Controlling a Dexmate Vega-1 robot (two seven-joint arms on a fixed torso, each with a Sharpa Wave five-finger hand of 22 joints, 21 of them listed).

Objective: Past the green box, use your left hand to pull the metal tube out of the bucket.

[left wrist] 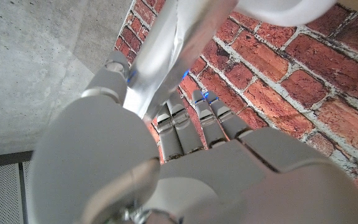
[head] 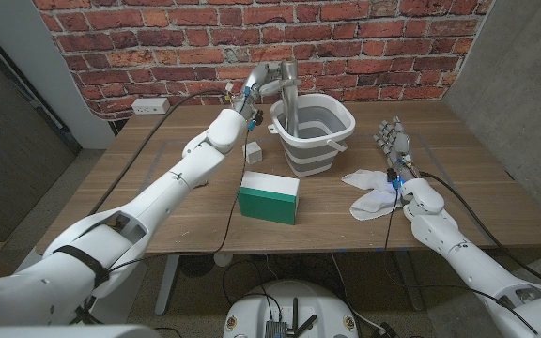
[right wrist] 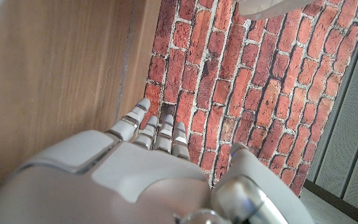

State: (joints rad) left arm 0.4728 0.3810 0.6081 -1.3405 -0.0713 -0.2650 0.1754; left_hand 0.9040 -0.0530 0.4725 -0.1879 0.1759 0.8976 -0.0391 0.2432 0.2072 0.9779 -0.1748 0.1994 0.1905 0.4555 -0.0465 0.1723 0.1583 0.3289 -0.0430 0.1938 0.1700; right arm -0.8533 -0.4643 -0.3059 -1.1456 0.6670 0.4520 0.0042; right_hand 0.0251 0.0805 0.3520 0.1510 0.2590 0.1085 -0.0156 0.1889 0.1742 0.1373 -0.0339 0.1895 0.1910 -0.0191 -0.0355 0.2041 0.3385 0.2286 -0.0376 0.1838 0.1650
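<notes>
The grey collapsible bucket (head: 314, 133) stands at the back middle of the table, past the green box (head: 269, 199). The metal tube (head: 289, 92) stands upright in it, its top well above the rim. My left hand (head: 259, 91) is up at the tube's top and grips it. In the left wrist view the tube (left wrist: 174, 46) runs between the thumb and the fingers (left wrist: 185, 127) of my left hand (left wrist: 166, 162), with the bucket's rim (left wrist: 284, 9) beyond. My right hand (head: 393, 144) stands to the right of the bucket, fingers apart, holding nothing; the right wrist view has it (right wrist: 148, 174) over the wood.
A crumpled white cloth (head: 368, 191) lies near my right wrist. A small white cube (head: 252, 152) sits between the bucket and my left forearm. The brick wall (head: 346, 42) rises behind the table. A cable runs along my left arm over the table.
</notes>
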